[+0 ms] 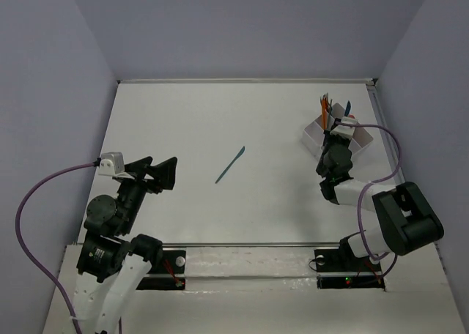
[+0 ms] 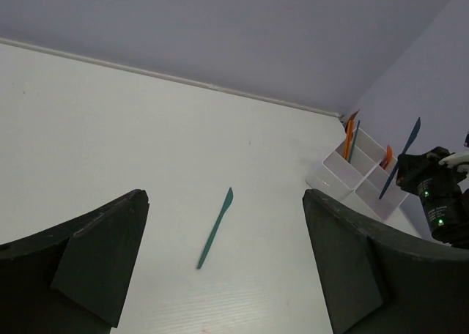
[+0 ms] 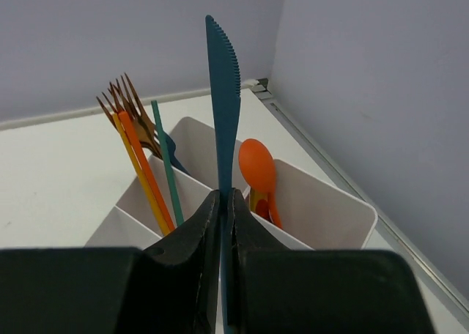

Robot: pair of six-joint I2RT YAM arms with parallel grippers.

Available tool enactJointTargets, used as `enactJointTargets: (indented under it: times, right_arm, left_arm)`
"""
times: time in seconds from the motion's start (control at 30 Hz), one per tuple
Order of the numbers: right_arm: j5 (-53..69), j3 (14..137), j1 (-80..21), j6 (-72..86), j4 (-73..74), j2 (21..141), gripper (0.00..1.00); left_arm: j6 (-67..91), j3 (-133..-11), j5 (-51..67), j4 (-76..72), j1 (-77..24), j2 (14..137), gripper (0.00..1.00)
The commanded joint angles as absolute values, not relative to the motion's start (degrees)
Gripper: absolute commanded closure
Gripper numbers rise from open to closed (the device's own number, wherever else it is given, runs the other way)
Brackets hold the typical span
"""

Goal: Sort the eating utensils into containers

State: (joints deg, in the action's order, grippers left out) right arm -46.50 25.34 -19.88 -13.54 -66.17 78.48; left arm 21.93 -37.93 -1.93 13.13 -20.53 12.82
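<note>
The right gripper (image 3: 223,199), clamped on the upright teal knife (image 3: 223,107), hangs with the white tray (image 3: 330,206) just ahead and below, by the table's far-right corner.

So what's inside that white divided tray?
Orange forks and a teal utensil stand in one compartment of the tray, an orange spoon in another. The right gripper, holding a teal knife, hides the nearer compartments.

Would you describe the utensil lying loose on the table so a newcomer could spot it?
On the white table, look near the middle. The dark teal knife there lies flat and alone; the others stand in the tray or right hand.
</note>
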Motion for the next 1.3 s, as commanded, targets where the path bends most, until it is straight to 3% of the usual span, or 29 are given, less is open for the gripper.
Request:
enactJointTargets:
  times: [0.0, 0.33, 0.4, 0.5, 0.57, 0.8, 0.97, 1.1, 1.27]
  right_arm:
    - [-48.69, 26.37, -18.81, -15.83, -74.8, 82.69, 0.93]
    - [-49.57, 26.98, -18.81, -13.89, -73.32, 86.31, 0.92]
    - [-50.27, 27.25, -18.81, -12.05, -70.85, 85.17, 0.85]
    - [-50.36, 26.98, -18.81, -10.03, -67.69, 82.98, 0.63]
    - [-50.27, 27.86, -18.81, -8.01, -61.57, 81.57, 0.55]
    - [-43.17, 31.1, -18.81, -0.1, -47.84, 74.19, 0.52]
    - [-30.0, 39.44, -23.98, 10.08, -23.68, 69.87, 0.5]
    - [-25.04, 48.76, -32.92, 15.98, -8.81, 75.38, 0.45]
    - [-19.43, 57.21, -39.8, 23.01, -1.59, 86.02, 0.28]
  left_arm:
    - [21.09, -37.79, -2.2, 10.99, -20.92, 11.69, 0.01]
    - [21.09, -37.79, -2.29, 10.99, -21.45, 11.51, 0.01]
    - [21.18, -37.79, -2.29, 10.9, -21.45, 11.51, 0.01]
    - [21.18, -37.79, -2.29, 10.9, -21.45, 11.6, 0.01]
    - [21.18, -37.79, -2.29, 10.9, -21.45, 11.78, 0.01]
    - [21.18, -37.79, -2.37, 10.9, -21.45, 12.22, 0.01]
    - [21.18, -37.71, -2.2, 10.72, -21.45, 12.92, 0.01]
    - [21.18, -37.71, -1.76, 10.64, -20.39, 13.53, 0.01]
    - [21.18, -37.62, -1.41, 10.55, -19.34, 14.76, 0.01]
